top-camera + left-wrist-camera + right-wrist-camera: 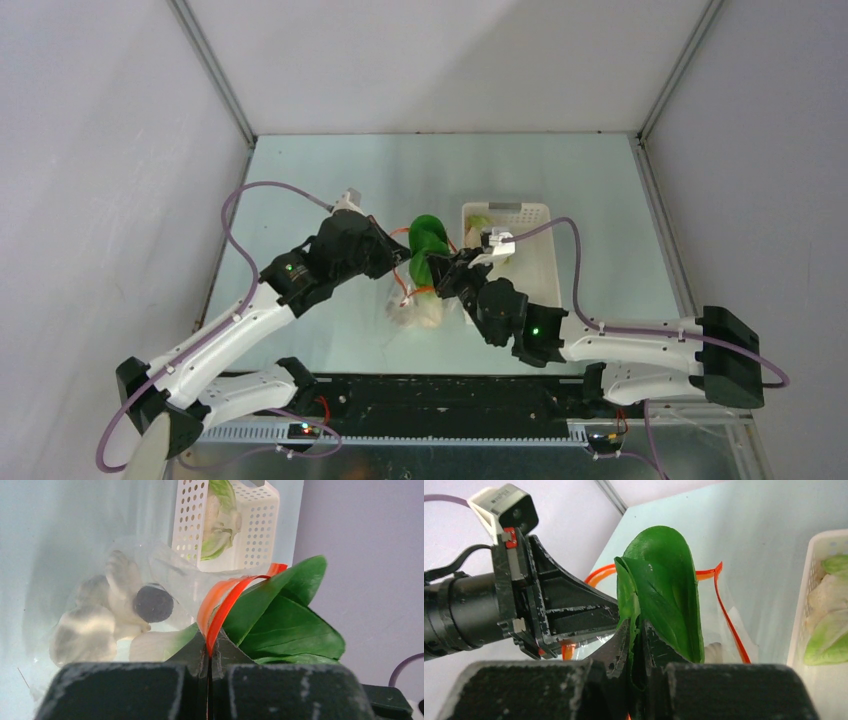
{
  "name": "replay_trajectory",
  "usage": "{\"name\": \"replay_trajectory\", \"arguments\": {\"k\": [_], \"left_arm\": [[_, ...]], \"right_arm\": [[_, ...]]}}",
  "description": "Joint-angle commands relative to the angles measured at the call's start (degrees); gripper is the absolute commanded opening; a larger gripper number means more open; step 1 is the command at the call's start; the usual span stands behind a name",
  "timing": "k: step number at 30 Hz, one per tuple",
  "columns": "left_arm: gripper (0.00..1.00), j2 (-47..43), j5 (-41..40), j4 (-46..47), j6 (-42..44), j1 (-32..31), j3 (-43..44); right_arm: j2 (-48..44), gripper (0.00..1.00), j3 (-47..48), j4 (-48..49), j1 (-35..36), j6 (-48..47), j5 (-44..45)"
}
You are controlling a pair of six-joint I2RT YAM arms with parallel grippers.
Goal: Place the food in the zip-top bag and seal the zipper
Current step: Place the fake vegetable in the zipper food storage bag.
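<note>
Jutting from right pincer (636,630): bok choy (669,580)

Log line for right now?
left fingers: shut on zipper | right fingers: shut on bok choy | leaves: outside bag | basket: leafy piece inside

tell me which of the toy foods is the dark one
The small round ball inside the zip-top bag: it is near-black, while the lumps beside it are pale and the bok choy is green.

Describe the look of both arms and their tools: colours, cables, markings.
Left arm and right arm: white lower links, black upper links, each with a green light and a looping purple cable. Left tool and right tool: black, angular, scuffed grey.
</note>
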Motion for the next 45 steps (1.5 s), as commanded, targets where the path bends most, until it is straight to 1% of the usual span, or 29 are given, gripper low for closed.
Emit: {"name": "replay_trajectory", "arguments": {"k": [1, 4, 6, 8, 10, 13, 16, 19, 22, 23, 26, 32, 34, 36, 37, 39, 42, 45], "left_arm": [[0.00, -0.61, -1.12, 2.90, -1.52, 0.23, 0.11], [0.00, -0.80, -1.21, 2.92, -1.43, 0.24, 0.06], [0.00, -0.97, -1.33, 3.06, -1.05, 0.28, 0.09], [0.00, -0.88, -1.37, 3.42, -0.88, 0.27, -0.03], [0.00, -0.72, -1.06, 3.94, -0.74, 0.22, -0.10], [0.00, -0.10, -0.65, 4.27, -0.13, 0.28, 0.11], [0.00, 0.41, -0.77, 3.94, -0.03, 0.29, 0.39], [0.00, 0.88, -1.44, 3.52, 0.55, 0.33, 0.60], [0.00, 1.65, -1.62, 2.89, 1.44, 0.36, 1.11], [0.00, 1.77, -1.72, 2.34, 1.89, 0.42, 1.50], [0.00, 1.87, -1.81, 1.94, 2.92, 0.59, 1.87], [0.00, 0.94, -3.03, 1.33, 7.13, 0.81, 3.34], [0.00, 0.77, -4.25, 0.44, 9.12, 0.79, 4.56], [0.00, 0.93, -4.67, -0.69, 11.11, 0.77, 6.03], [0.00, 1.11, -4.54, -0.76, 11.81, 0.79, 6.99], [0.00, 1.37, -3.97, -0.78, 13.70, 0.76, 8.25], [0.00, 1.59, -2.45, -0.39, 15.76, 0.69, 9.28], [0.00, 1.53, -1.46, 0.19, 16.92, 0.53, 9.25]], "right_arm": [[0.49, 0.00, -0.38, -4.36, 0.81, 4.72, -1.01], [2.35, 0.00, -0.38, -6.52, 0.58, 6.02, 2.13], [3.28, 0.00, -0.38, -8.13, -0.06, 7.82, 2.70], [4.28, 0.00, 0.04, -10.90, -1.41, 11.95, 0.73], [5.45, 0.00, 0.80, -13.19, -2.76, 14.07, -2.36], [6.60, 0.00, 2.47, -15.79, -3.12, 14.86, -3.29], [5.53, 0.00, 3.25, -18.13, -2.91, 15.01, -3.50], [1.83, 0.00, 3.08, -17.17, -2.36, 11.66, -6.16], [-1.64, 0.00, 2.13, -13.00, -1.23, 3.30, -9.73], [-3.23, 0.00, 1.48, -12.10, -0.91, 1.66, -12.61], [-5.55, 0.00, 1.38, -13.67, -1.02, -1.53, -16.77], [-8.04, 0.00, 1.42, -20.49, -2.99, -2.22, -23.40], [-7.80, 0.00, 1.60, -22.59, -4.69, -1.86, -25.87], [-6.73, 0.00, 1.98, -23.51, -6.01, -1.83, -30.30], [-6.21, 0.00, 2.25, -24.36, -6.29, -1.54, -30.84], [-4.02, 0.00, 4.08, -27.69, -7.08, -0.62, -30.54], [-0.22, 0.00, 7.69, -32.57, -8.00, 1.47, -27.13], [1.59, 0.00, 10.09, -33.02, -8.42, 0.75, -26.72]]}}
